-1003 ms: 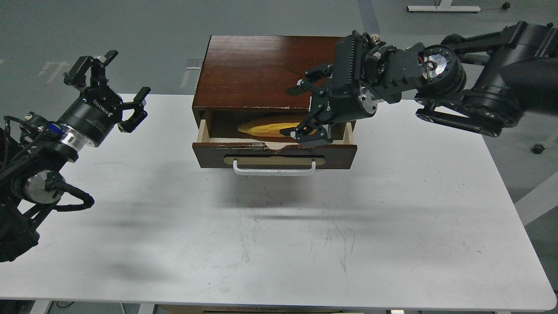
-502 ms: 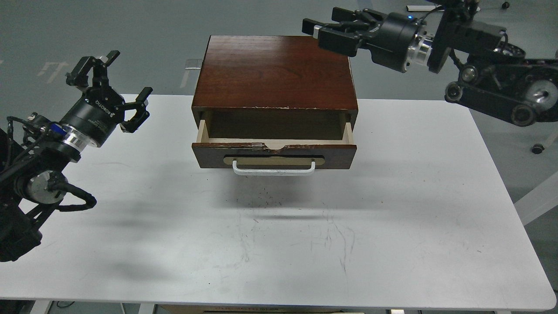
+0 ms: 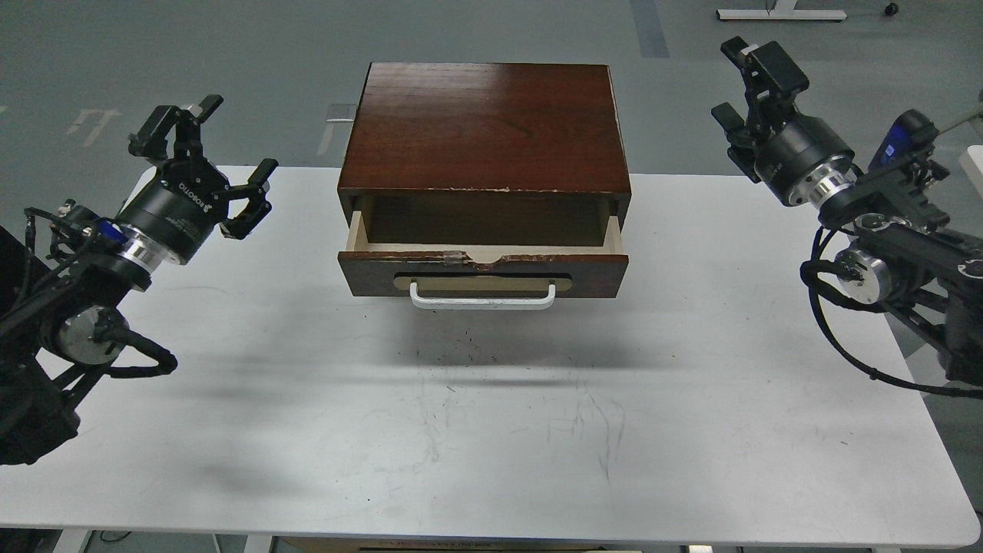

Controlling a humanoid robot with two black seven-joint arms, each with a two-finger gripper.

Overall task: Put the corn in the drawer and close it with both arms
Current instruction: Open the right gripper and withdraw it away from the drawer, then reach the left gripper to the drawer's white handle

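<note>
The dark red-brown drawer (image 3: 599, 270) with a white bar handle (image 3: 482, 302) stands pulled partly out of its wooden cabinet (image 3: 484, 123) at the back middle of the table. The corn does not show; what I see of the drawer's inside is dark and bare. My left gripper (image 3: 219, 153) is open and empty, held above the table left of the cabinet. My right gripper (image 3: 743, 86) is open and empty, held high to the right of the cabinet, well away from the drawer.
The white table (image 3: 491, 430) stretches in front of the drawer with only scuff marks on it. Grey floor lies behind the cabinet. Both arms' thick joints and cables sit at the table's left and right edges.
One second ago my right gripper was at the open drawer with the corn showing inside. It has since lifted out and swung far right. The corn no longer shows. My left gripper barely moved.
</note>
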